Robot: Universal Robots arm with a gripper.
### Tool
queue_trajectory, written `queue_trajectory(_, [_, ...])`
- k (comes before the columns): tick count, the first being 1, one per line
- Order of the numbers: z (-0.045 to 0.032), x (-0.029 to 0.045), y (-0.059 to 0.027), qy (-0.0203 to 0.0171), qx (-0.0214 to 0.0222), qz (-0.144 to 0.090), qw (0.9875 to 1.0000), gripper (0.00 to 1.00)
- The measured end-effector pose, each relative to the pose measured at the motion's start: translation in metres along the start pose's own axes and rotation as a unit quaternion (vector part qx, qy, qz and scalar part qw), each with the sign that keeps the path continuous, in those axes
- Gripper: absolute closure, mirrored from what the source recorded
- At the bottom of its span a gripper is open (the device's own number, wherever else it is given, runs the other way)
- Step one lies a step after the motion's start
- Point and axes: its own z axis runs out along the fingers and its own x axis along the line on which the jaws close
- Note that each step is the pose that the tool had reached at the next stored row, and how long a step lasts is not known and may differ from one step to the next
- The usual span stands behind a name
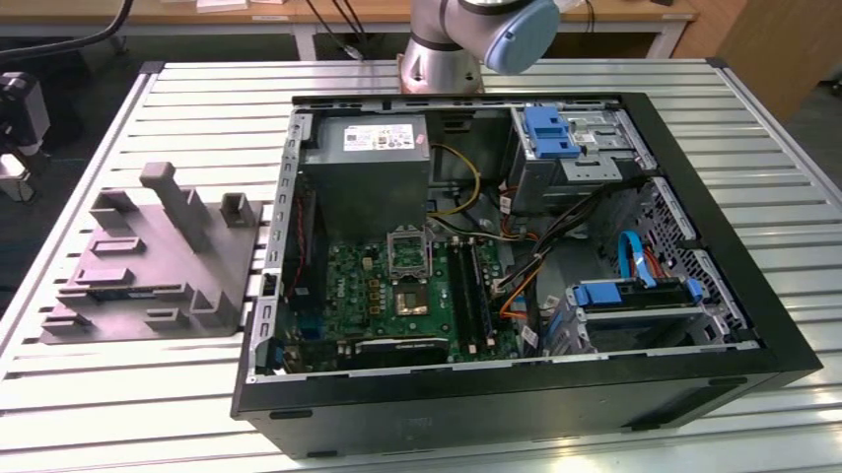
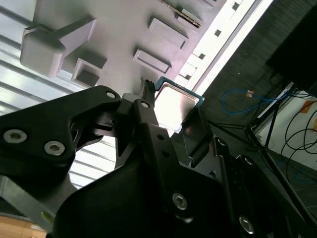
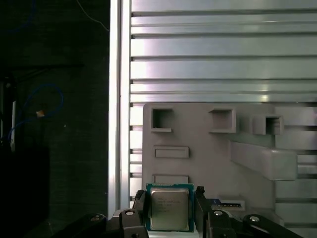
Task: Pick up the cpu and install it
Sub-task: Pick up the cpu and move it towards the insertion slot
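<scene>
Robotics workshop, exterior view: slatted aluminium worktable (image 1: 105, 414), opened computer case (image 1: 526, 404) at centre, robot arm (image 1: 448, 44) and wooden bench (image 1: 276, 20) along the upper edge.

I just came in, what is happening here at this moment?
A robot arm has its hand closed on the cpu, over the grey holder on the slatted table. The open computer case stands beside the holder, and the cpu is not in it yet.
</scene>
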Motion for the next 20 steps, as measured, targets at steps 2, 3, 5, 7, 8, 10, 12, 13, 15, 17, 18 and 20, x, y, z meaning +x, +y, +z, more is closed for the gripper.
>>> queue_trajectory(2, [-0.0035,0.0001,0.0002,0.0,0.0,0.0,1.0,0.53])
queue_trajectory(3, [-0.0052,0.0002,0.0003,-0.0001,0.0,0.0,1.0,0.53])
queue_trajectory(5, [-0.0085,0.0004,0.0004,0.0,0.0,0.0,1.0,0.53])
queue_trajectory(7, [-0.0117,0.0005,0.0006,0.0,0.0,0.0,1.0,0.53])
queue_trajectory(8, [-0.0132,0.0006,0.0006,0.0,0.0,0.0,1.0,0.53])
queue_trajectory(10, [-0.0166,0.0007,0.0008,0.0,0.0,0.0,1.0,0.53])
queue_trajectory(12, [-0.0176,0.0008,0.0008,-0.0001,-0.0001,0.0,1.0,0.53])
queue_trajectory(13, [-0.0176,0.0008,0.0008,-0.0001,-0.0001,0.0,1.0,0.53])
queue_trajectory(15, [-0.0178,0.0008,0.0008,0.0,0.0,0.0,1.0,0.53])
queue_trajectory(17, [-0.0179,0.0007,0.0008,0.0,0.0,0.0,1.0,0.53])
queue_trajectory(18, [-0.018,0.0005,0.0009,0.0,0.0,0.0,1.0,0.53])
queue_trajectory(20, [-0.018,-0.0005,0.0009,0.0001,0.0001,0.0,1.0,0.53])
